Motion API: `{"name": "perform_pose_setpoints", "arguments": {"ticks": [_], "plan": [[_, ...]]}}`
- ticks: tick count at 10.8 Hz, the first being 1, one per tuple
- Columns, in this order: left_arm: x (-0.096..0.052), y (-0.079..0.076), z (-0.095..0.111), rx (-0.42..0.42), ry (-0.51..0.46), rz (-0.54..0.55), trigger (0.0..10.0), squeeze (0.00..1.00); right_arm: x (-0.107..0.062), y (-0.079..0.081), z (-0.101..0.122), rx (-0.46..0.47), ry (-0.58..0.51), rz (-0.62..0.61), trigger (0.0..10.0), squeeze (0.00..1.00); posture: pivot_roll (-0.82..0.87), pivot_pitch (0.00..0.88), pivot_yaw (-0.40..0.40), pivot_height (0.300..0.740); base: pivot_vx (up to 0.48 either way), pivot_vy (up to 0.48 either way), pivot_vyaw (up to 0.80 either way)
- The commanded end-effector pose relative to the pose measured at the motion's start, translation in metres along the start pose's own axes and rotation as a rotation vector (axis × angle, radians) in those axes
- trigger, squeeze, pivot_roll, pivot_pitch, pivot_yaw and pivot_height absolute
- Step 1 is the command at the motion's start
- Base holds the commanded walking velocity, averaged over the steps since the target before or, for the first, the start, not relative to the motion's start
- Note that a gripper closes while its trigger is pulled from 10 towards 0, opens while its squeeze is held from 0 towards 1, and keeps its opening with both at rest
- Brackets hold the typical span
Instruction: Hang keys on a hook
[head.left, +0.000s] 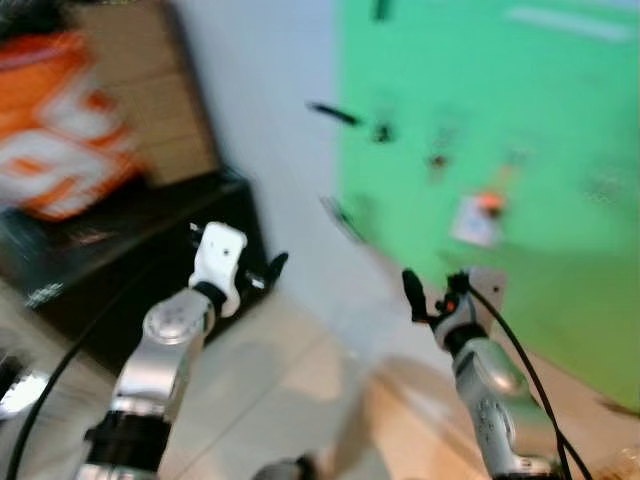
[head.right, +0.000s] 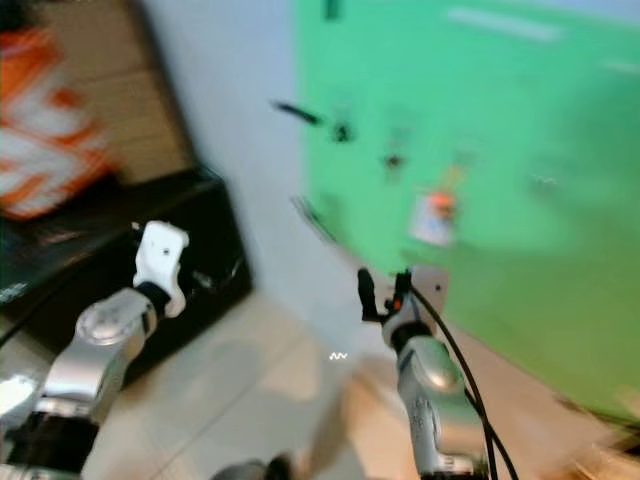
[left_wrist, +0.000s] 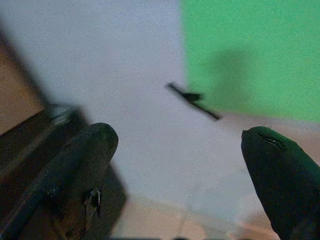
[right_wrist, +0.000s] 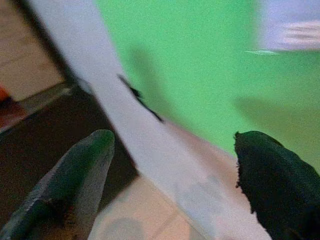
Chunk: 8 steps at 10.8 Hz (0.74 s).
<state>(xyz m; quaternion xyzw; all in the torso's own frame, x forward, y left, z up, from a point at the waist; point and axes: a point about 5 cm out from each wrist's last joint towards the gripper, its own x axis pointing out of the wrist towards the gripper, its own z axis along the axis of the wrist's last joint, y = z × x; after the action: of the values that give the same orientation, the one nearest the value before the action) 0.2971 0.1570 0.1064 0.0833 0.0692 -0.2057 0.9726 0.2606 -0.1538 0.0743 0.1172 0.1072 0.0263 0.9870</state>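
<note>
Both grippers, left (head.left: 268, 270) and right (head.left: 430, 292), are raised with jaws spread wide, holding nothing. Blurred keys (head.left: 480, 215) hang on the green wall (head.left: 560, 120) beyond them.

Open floor (head.left: 300, 370) near, between both arms. Black cabinet (head.left: 150, 250) blocking left; white wall (head.left: 270, 120) and green board (head.left: 500, 120) with blurred hooks (head.left: 335, 114) closing off far side.

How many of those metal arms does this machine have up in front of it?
2. The left arm reaches toward the black cabinet; the right arm points toward the green wall. Each ends in a gripper with its fingers apart, holding nothing.
</note>
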Motion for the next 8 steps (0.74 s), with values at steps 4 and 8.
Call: {"name": "perform_pose_setpoints", "arguments": {"ticks": [4,8], "plan": [[-0.0023,0.0027,0.0000,0.017,-0.025,0.046,10.0,0.00,0.0009,-0.0079,-0.0024,-0.114,0.002,-0.063,10.0,1.00,-0.13,0.000,0.088,0.740,0.000,0.000,0.74],[-0.0004,-0.0012,0.0010,0.010,-0.027,0.043,10.0,0.00,0.0035,-0.0069,-0.0032,-0.123,0.002,-0.032,10.0,1.00,-0.10,0.000,0.056,0.740,0.131,0.000,0.66]]}}
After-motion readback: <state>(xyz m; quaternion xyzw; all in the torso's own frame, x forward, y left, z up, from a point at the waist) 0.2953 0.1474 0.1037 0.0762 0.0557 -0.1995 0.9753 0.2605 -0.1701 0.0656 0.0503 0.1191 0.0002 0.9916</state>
